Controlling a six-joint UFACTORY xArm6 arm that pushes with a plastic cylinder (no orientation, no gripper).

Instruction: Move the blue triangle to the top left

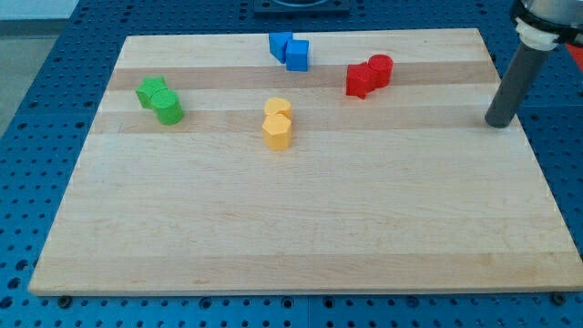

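In the camera view, the upper part of the rod is cut off at the view's top right corner, so only its lower length shows, and my tip (498, 123) rests on the wooden board (301, 228) near its right edge; it is a bare rod end, holding nothing and touching no block. The two blue pieces sit pressed together near the board's top edge, a little left of centre: the blue triangle (279, 46) is hard to tell by shape, partly hidden behind the blue cube (298, 56). The triangle lies well apart from my tip, far toward the view's left and slightly higher, with the red blocks (368, 76) lying between them.
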